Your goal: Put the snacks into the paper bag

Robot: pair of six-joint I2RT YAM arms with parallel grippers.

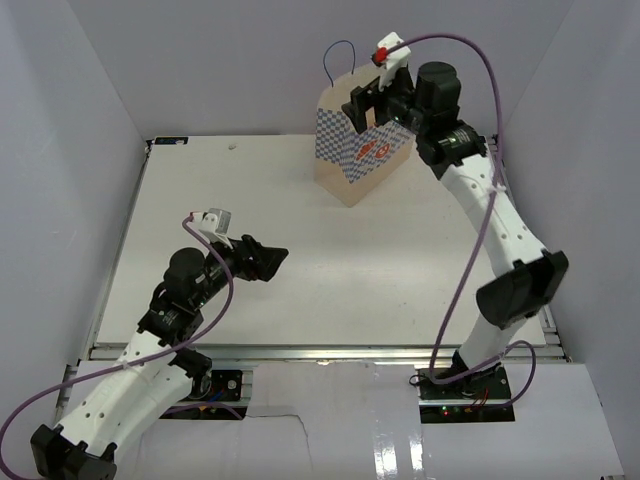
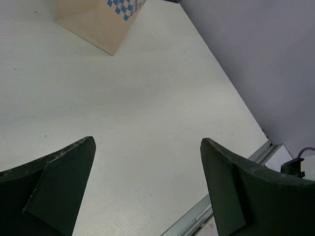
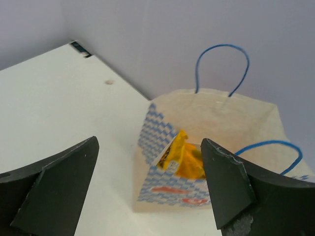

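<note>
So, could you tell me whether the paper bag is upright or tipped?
Upright: the paper bag stands on its base, mouth up, an orange packet inside.

A white table (image 1: 300,300) filled the middle of the booth, matte and evenly lit, with only soft shadows on it. Plain pale grey-lilac walls (image 1: 230,60) closed it in on the left, far and right. A metal rail (image 1: 330,352) ran along the near edge, and glossy white sheeting (image 1: 400,430) lay nearer still. A small mark (image 1: 232,147) sat by the far edge.
</note>
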